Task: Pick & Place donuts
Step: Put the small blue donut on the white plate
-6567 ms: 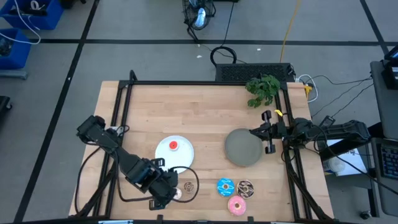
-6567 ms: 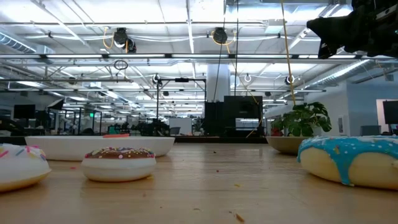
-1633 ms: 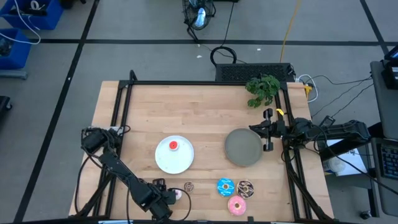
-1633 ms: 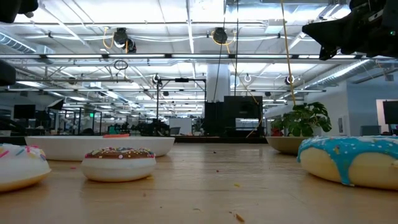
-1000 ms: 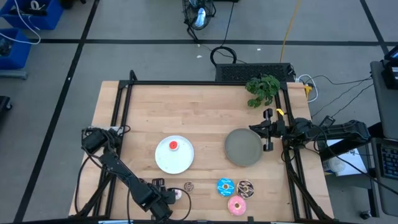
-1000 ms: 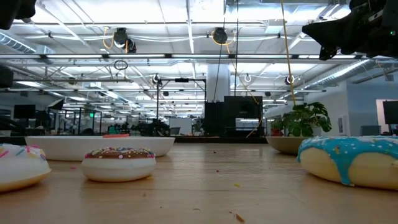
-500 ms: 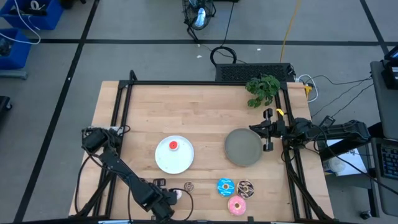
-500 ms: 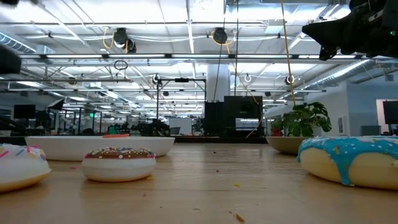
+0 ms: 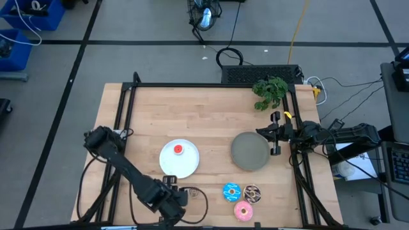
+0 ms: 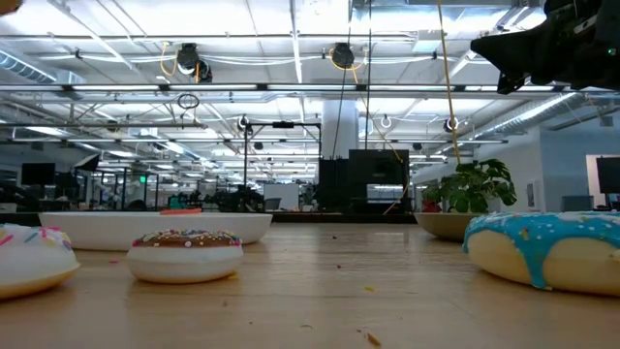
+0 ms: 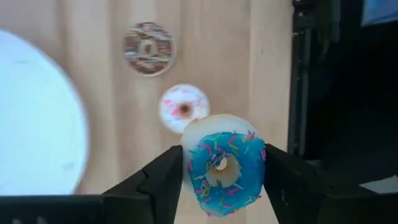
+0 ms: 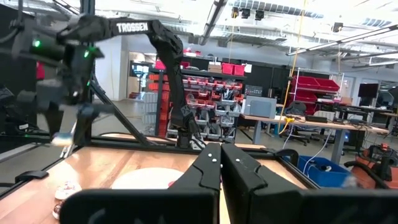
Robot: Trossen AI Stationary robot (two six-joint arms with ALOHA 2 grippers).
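Note:
My left gripper (image 9: 174,197) hovers near the table's front edge, just in front of the white plate (image 9: 167,167), holding a tiny blue sprinkled donut (image 11: 225,169). Under it a tiny pink-white donut (image 11: 184,107) and a tiny brown donut (image 11: 148,48) lie flat on the wood. A tiny red donut (image 9: 178,149) sits on the white plate. The larger blue (image 9: 231,191), brown sprinkled (image 9: 252,192) and pink (image 9: 243,210) donuts lie flat at the front right. My right gripper (image 9: 276,135) waits shut at the right rim of the grey plate (image 9: 249,152). My left gripper pinches the blue donut by two opposite sides of its outer rim (image 11: 191,163) between its two fingers (image 11: 163,177). The fingers point down from above. The donut lies level with its icing up, lifted clear of the table above the pink-white donut.
A green plant (image 9: 270,91) stands at the far right corner. A black frame rail (image 11: 303,74) runs along the table's edge close to my left gripper. Bare wood stretches across the far half of the table (image 9: 192,108).
My left gripper has come down and moved a little toward the table's near edge.

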